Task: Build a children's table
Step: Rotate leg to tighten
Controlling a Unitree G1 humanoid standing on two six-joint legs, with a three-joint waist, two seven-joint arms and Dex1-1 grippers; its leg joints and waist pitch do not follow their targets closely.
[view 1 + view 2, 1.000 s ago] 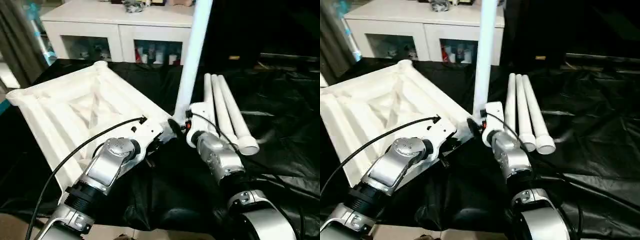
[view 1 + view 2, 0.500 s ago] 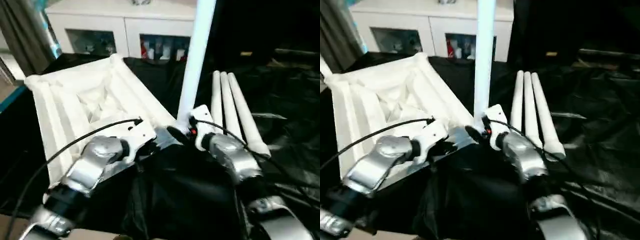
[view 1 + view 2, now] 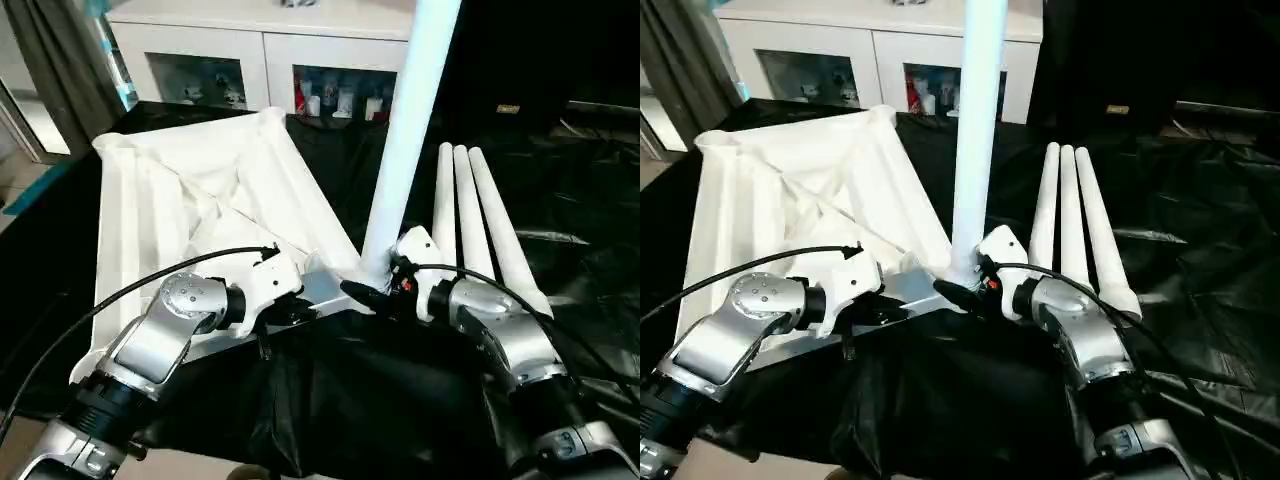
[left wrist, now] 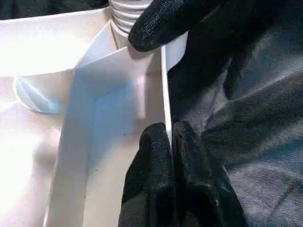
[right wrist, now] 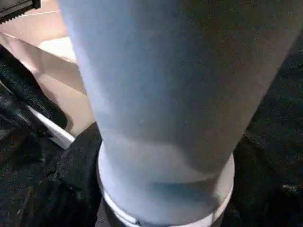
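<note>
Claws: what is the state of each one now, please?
Left claw: shut on the table top rim.
Right claw: closed around the upright leg.

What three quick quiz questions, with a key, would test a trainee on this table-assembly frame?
1. True or false: all four legs are already fitted to the tabletop.
2. What does the left gripper pinch? A) a loose leg B) the tabletop's rim C) the black cloth
3. How many loose legs lie on the cloth?

Key:
1. False: just one upright leg stands at a corner, with the right gripper around its base.
2. B
3. Three, side by side.
</note>
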